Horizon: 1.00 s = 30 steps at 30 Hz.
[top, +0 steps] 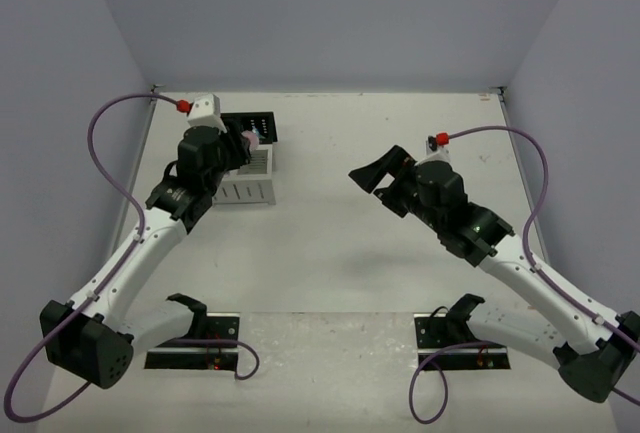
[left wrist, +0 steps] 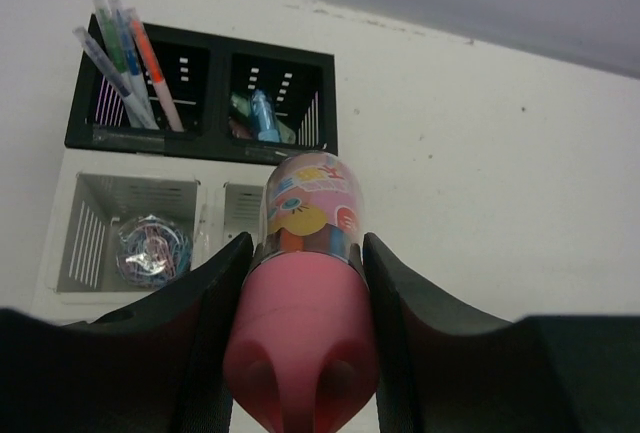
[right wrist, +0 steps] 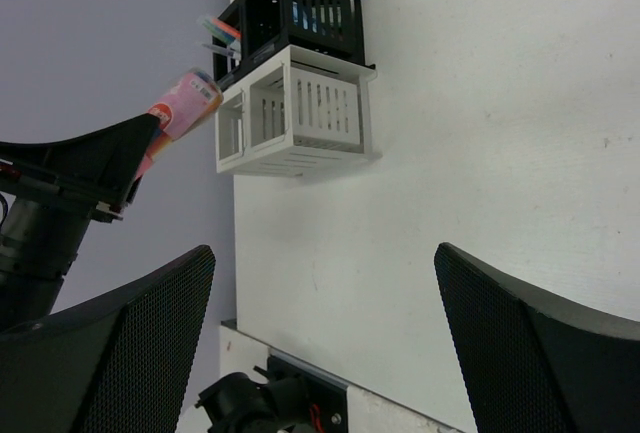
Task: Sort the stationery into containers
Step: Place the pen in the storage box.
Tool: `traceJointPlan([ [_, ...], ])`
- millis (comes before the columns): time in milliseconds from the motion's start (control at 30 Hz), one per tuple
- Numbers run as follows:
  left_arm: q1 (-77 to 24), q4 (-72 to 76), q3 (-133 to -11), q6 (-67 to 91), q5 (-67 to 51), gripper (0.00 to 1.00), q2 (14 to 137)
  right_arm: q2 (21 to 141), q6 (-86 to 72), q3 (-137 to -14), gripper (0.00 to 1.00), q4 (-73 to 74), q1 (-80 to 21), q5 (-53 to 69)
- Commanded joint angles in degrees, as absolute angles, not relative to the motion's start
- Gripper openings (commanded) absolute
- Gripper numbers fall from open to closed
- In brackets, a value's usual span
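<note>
My left gripper [left wrist: 305,253] is shut on the pink patterned tube [left wrist: 305,283] and holds it above the white slatted box [left wrist: 130,243] of the organiser; the tube also shows in the top view [top: 250,138] and the right wrist view [right wrist: 180,113]. The black grid rack [left wrist: 205,88] holds blue, grey and orange pens [left wrist: 130,58] in its left slot and blue and green capsule pieces [left wrist: 260,118] in its right slot. Coloured paper clips [left wrist: 152,251] lie in the box's left compartment. My right gripper [top: 372,175] is open and empty over the table's middle right.
The organiser [top: 245,158] stands at the table's far left near the back wall. Two black mounting plates [top: 195,338] sit at the near edge. Purple cables [top: 120,113] loop above both arms.
</note>
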State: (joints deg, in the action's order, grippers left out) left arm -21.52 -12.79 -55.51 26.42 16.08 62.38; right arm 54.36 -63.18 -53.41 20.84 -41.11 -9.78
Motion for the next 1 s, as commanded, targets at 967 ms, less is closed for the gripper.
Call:
traceJointPlan([
  [967, -18.5, -21.2, -61.3, 22.9, 10.5, 0.35, 75.5, 50.5, -61.2, -49.3, 0.93, 21.2, -39.2, -12.1],
])
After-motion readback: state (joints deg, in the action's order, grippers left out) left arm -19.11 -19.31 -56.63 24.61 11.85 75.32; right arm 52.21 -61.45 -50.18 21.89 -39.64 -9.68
